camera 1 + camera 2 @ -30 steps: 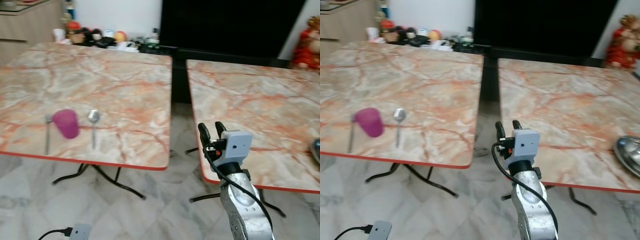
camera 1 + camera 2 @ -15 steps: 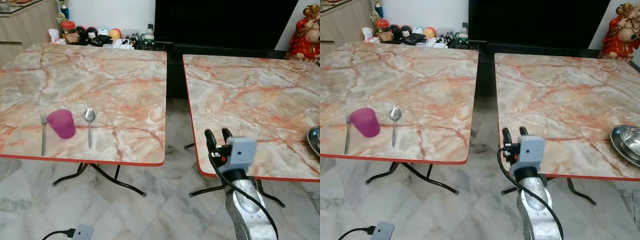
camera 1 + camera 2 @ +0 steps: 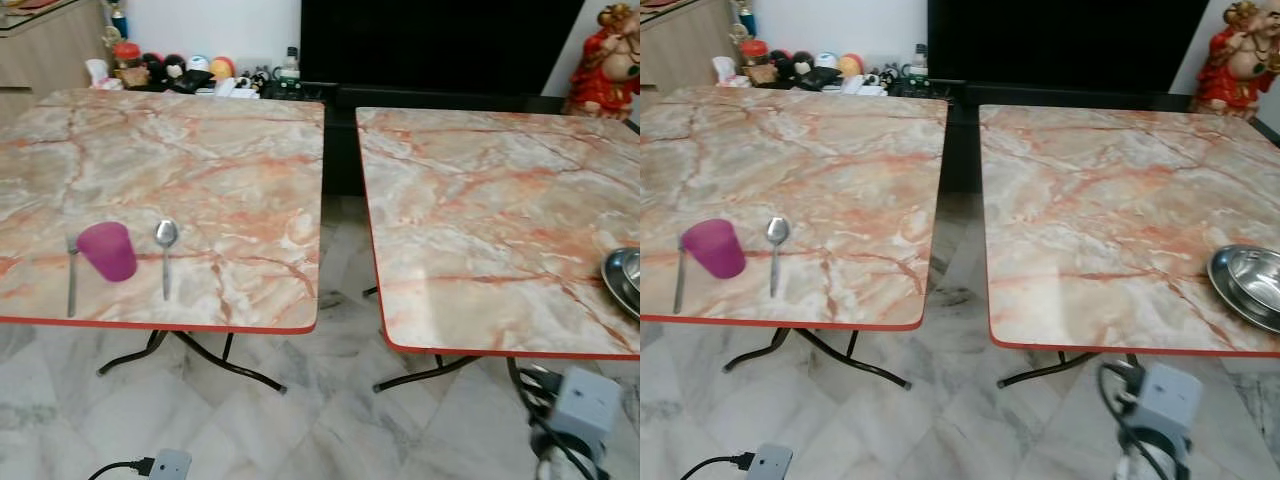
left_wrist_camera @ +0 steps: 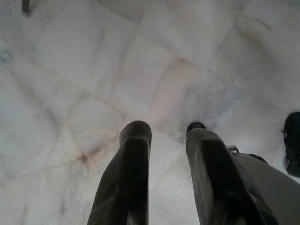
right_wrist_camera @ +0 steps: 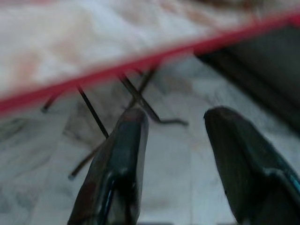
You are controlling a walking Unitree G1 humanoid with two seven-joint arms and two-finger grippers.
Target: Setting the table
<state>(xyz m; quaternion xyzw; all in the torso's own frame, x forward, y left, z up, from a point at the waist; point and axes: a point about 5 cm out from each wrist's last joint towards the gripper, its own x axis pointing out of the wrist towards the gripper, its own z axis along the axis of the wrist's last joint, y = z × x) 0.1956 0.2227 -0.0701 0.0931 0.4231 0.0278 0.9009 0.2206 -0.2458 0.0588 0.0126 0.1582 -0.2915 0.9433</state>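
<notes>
Our right gripper hangs low by the right bench, fingers released and empty; the left gripper, likewise parted, points at the floor. On the left bench: fork, purple cup, spoon.

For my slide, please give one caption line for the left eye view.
Two marble-patterned tables: a fork, purple cup and spoon on the left one, steel bowls on the right.

Tables: two pink-and-cream marbled tabletops, red-edged
Cup: magenta plastic tumbler
Bowl: silver steel bowl
Floor: grey-white marble tiles
</notes>
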